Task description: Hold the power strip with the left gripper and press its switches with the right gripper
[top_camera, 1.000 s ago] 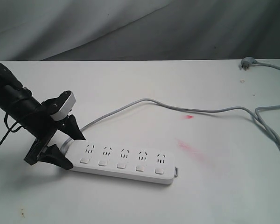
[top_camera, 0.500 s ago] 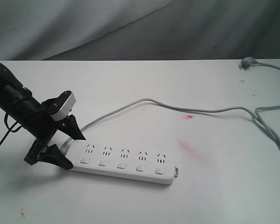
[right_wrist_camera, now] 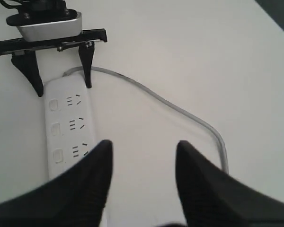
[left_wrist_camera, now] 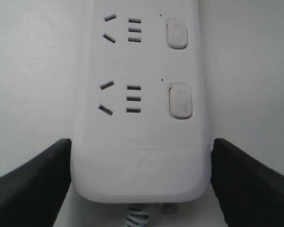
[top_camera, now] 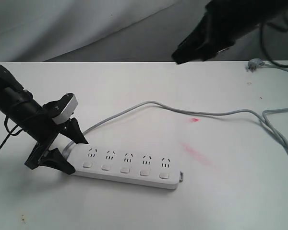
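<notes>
Power strip (top_camera: pixel 127 165): flat on the table (top_camera: pixel 221 191), its cable end clamped between the left gripper (top_camera: pixel 77 155) fingers, evidently to steady it against pressing. Right gripper (right_wrist_camera: pixel 143 161): jaws apart, empty, raised well clear of the switches (top_camera: pixel 125 169).

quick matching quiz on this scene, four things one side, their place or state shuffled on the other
1 left gripper
2 right gripper
3 cable
4 red smear

a grey, curving over the table
b jaws closed on the power strip end
c stain on the bare table
d jaws open, off the strip

Pairs: 1-b, 2-d, 3-a, 4-c
</notes>
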`<state>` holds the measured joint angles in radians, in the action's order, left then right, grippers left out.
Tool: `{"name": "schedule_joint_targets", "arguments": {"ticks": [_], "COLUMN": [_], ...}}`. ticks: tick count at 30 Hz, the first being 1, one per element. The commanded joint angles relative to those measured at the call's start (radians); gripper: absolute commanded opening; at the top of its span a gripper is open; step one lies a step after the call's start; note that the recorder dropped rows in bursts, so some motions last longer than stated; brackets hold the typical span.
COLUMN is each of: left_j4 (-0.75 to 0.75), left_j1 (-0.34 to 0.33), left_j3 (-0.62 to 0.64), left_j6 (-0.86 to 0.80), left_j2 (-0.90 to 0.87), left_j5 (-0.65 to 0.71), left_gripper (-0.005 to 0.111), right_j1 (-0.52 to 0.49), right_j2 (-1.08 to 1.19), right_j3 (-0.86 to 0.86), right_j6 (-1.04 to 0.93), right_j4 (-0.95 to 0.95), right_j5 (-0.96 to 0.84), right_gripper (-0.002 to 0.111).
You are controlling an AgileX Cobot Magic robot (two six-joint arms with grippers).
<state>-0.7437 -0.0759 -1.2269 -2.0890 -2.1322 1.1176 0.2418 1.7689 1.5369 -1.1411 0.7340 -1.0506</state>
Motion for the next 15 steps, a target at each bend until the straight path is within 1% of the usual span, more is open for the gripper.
{"name": "schedule_joint_targets", "arguments": {"ticks": [1,4,7,12,15], "left_j4": [-0.007,-0.007,-0.007,-0.007,-0.007], "left_j1": [0.006,0.006,0.006,0.006,0.006], "left_j3": [-0.006,-0.006,-0.006,-0.006,-0.006], "left_j6": [-0.005,-0.005,-0.005,-0.005,-0.005], "left_j2": [0.001,0.001,0.001,0.001,0.001], "left_j5": [0.004,0.004,0.004,0.004,0.004], "left_gripper": [0.036,0.036,0.036,0.036,0.036], "right_j1": [0.114,0.185,0.24,0.298,0.329], "right_j2": [0.136,0.229,0.306,0.378,0.382], "right_j3": [0.006,0.006,0.006,0.006,0.006], "right_j6": [0.006,0.006,-0.001,-0.005,-0.138], "right_j4": [0.012,0.013,0.013,0.034,0.048], "right_j5": [0.182,0.289,0.353,0.352,0.339], "right_gripper": [0.065,0.071,0.072,0.072,0.072]}}
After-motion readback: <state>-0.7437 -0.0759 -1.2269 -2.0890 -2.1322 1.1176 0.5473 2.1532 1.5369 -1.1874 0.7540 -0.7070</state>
